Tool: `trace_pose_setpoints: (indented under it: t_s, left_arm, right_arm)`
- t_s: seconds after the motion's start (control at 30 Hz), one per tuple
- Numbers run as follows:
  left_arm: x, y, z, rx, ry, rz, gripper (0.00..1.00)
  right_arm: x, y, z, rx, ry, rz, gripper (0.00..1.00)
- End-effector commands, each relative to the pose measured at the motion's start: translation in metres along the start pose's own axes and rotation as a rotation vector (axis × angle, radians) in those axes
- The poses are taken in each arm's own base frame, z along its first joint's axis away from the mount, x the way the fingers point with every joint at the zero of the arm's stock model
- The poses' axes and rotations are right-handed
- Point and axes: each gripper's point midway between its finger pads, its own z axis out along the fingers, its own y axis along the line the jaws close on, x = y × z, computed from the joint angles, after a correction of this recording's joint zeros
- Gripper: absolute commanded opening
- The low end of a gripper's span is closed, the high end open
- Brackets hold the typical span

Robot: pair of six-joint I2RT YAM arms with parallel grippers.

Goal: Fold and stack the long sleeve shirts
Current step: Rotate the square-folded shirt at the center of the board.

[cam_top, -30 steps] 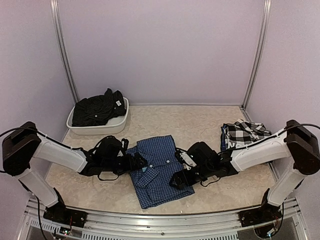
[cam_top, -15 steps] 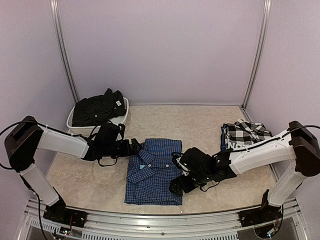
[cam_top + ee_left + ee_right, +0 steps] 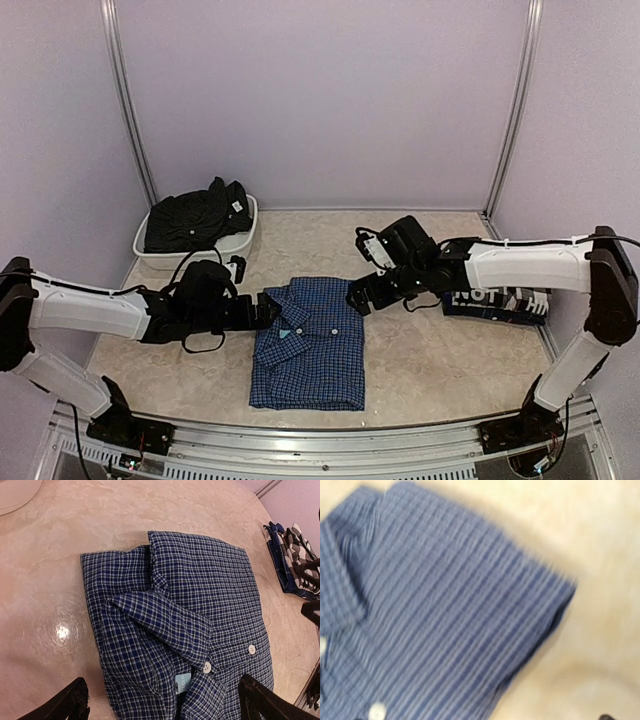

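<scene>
Now blue shirt (image 3: 308, 350) lies folded at table centre, collar toward 9 o'clock. Left gripper (image 3: 268, 310) jaws wide, empty, at its 10 o'clock corner. Right gripper (image 3: 357, 300) also spread, holding nothing, at its 1 o'clock corner. Check shirt (image 3: 492, 300) at 3 o'clock under right arm; black shirt (image 3: 195, 218) in tub (image 3: 243, 243) at 10 o'clock

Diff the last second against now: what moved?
The blue shirt turned from skewed to straight. The right pincer, open, swung from the shirt's near right side to its far right corner. The left pincer, open, backed off slightly to the left. Nothing is held. The black shirt in the tub did not move; the checked shirt looks unmoved.
</scene>
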Motion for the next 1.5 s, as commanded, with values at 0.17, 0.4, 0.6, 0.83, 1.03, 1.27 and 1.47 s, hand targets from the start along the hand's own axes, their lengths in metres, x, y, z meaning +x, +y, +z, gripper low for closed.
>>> trace_pose_setpoints:
  t_s: [0.17,0.4,0.6,0.83,1.03,1.27,1.47]
  left_arm:
    - [0.042,-0.002,-0.03,-0.001,0.036,-0.042,0.99]
    - [0.086,0.004,-0.035,-0.02,0.119,-0.06,0.99]
    - [0.107,0.003,-0.036,-0.013,0.17,-0.06,0.99]
    - [0.119,0.001,-0.038,-0.004,0.207,-0.068,0.99]
    - [0.101,0.0,-0.04,-0.05,0.153,-0.023,0.99]
    - [0.079,-0.006,-0.037,-0.08,0.114,0.043,0.99]
    - [0.063,-0.013,-0.027,-0.078,0.099,0.056,0.99]
  right_arm:
    - [-0.052,-0.02,0.045,-0.065,0.007,-0.114,0.99]
    - [-0.061,-0.023,0.088,-0.2,0.063,-0.122,0.99]
    - [-0.046,-0.014,0.118,-0.349,0.125,-0.126,0.98]
    - [-0.019,-0.009,0.134,-0.458,0.206,-0.103,0.88]
    - [0.0,-0.027,0.118,-0.488,0.216,-0.009,0.59]
    - [0.038,-0.056,0.092,-0.423,0.211,0.16,0.36]
    - [0.087,-0.066,0.056,-0.324,0.176,0.386,0.25]
